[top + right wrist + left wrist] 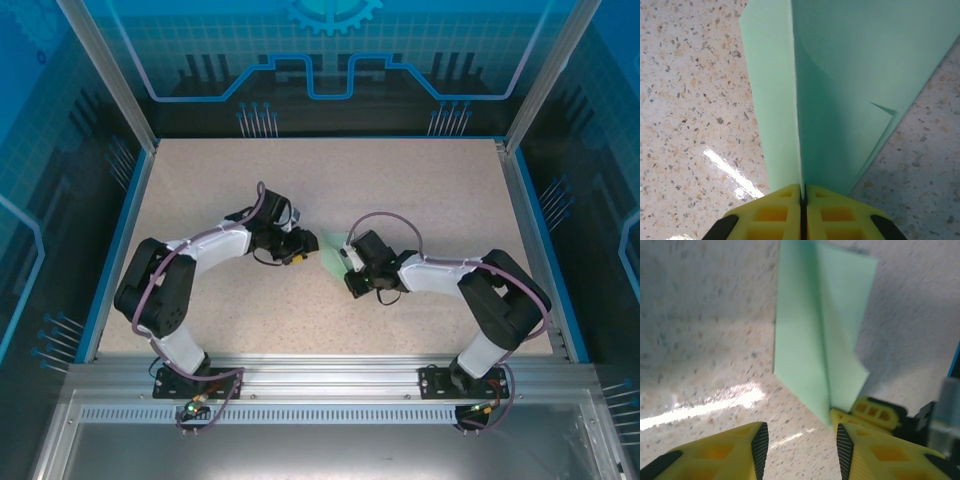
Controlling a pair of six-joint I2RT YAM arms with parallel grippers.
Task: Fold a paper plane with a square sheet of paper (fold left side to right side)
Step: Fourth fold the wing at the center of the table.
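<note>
Right gripper (pixel 801 194): nearest the right wrist camera, at 6 o'clock of that view; its yellow fingers (pixel 775 215) are pressed together, pinching the near edge of the paper.
Paper (pixel 850 85): pale green and folded. From the pinch it rises on edge toward 12 o'clock. A narrow flap lies to the 10 o'clock side and broader layers fan out toward 2 o'clock. A small turned corner shows at about 4 o'clock.
Left gripper (pixel 801 440): fingers spread apart with only bare surface between them, holding nothing.
Paper from the left wrist: it stands at 12 to 1 o'clock of the left gripper, just beyond the right-hand finger. One long crease runs down it, and its lower tip sits in the other gripper's yellow fingers at 4 o'clock of that view.
Overhead: the paper lies mid-surface between the two grippers, with the left one at its 9 o'clock and the right one at its 3 o'clock.
Surface (pixel 420 180): speckled beige, with a bright streak of glare near the left gripper.
Arms (pixel 200 248): both bent inward from their bases at 6 o'clock.
</note>
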